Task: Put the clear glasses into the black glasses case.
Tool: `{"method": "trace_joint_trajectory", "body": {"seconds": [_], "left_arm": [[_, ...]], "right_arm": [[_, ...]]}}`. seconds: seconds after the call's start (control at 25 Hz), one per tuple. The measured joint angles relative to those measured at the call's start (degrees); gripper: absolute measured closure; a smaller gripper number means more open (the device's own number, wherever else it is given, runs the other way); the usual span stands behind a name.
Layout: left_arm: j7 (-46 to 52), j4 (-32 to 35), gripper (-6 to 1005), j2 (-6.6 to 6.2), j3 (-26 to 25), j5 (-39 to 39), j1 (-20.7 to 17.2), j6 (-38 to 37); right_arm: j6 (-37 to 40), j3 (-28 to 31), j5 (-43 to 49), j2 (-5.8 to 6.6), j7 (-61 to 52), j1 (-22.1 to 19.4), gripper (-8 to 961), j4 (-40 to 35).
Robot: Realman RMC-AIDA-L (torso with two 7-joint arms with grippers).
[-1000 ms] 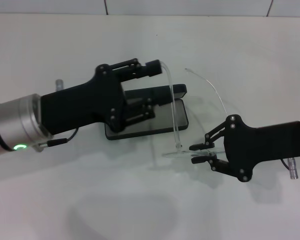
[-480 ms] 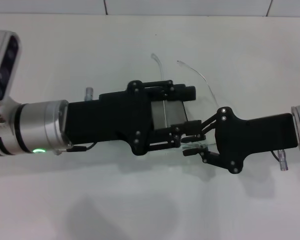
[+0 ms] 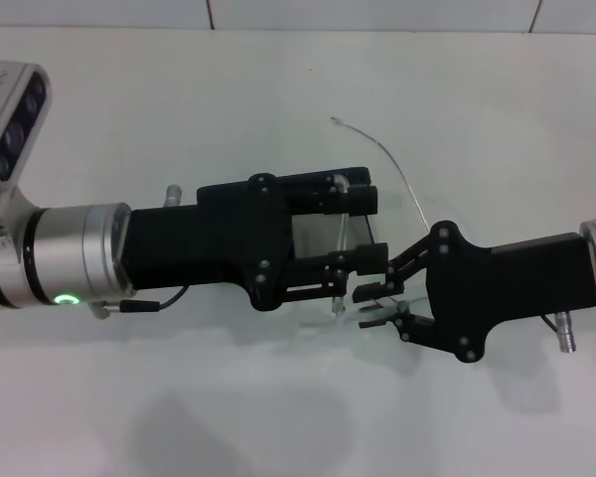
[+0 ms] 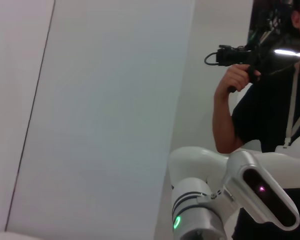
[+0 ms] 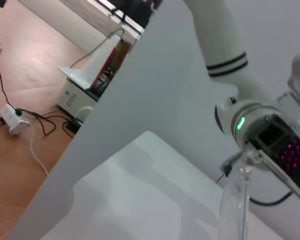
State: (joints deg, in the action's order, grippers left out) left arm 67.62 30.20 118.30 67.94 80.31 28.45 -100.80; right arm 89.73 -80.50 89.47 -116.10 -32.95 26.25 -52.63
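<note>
The clear glasses (image 3: pixel 398 181) hang over the open black glasses case (image 3: pixel 313 237), one clear arm arching toward the far side. My right gripper (image 3: pixel 375 306) is shut on the near end of the glasses, just right of the case. My left gripper (image 3: pixel 356 229) hovers over the case, open, and the other clear arm is between its fingers. The left hand hides most of the case; only the grey lining and a strip of the lid show. In the right wrist view a clear piece of the glasses (image 5: pixel 237 200) shows close up. The left wrist view shows none of these things.
The white table (image 3: pixel 278 79) spreads around the case, and its far edge meets a tiled wall. A person with a hand-held device (image 4: pixel 240 55) stands beyond the robot. Cables and a power strip (image 5: pixel 12 120) lie on the floor beside the table.
My left gripper has swung right and now sits over the case. The glasses have been lifted slightly, and the right gripper has moved slightly left with them.
</note>
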Motion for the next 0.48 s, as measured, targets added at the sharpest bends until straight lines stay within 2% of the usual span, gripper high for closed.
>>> {"method": "trace_joint_trajectory", "body": {"seconds": [0.16, 0.48], "left_arm": [[3.28, 0.24, 428, -0.47, 0.11, 0.51, 0.09, -0.1], [3.29, 0.65, 428, -1.02, -0.44, -2.28, -0.46, -2.88]], "right_arm": [[0.72, 0.0, -0.52, 0.0, 1.41, -0.15, 833, -0.02], [0.63, 0.07, -0.54, -0.01, 3.06, -0.25, 833, 1.07]]}}
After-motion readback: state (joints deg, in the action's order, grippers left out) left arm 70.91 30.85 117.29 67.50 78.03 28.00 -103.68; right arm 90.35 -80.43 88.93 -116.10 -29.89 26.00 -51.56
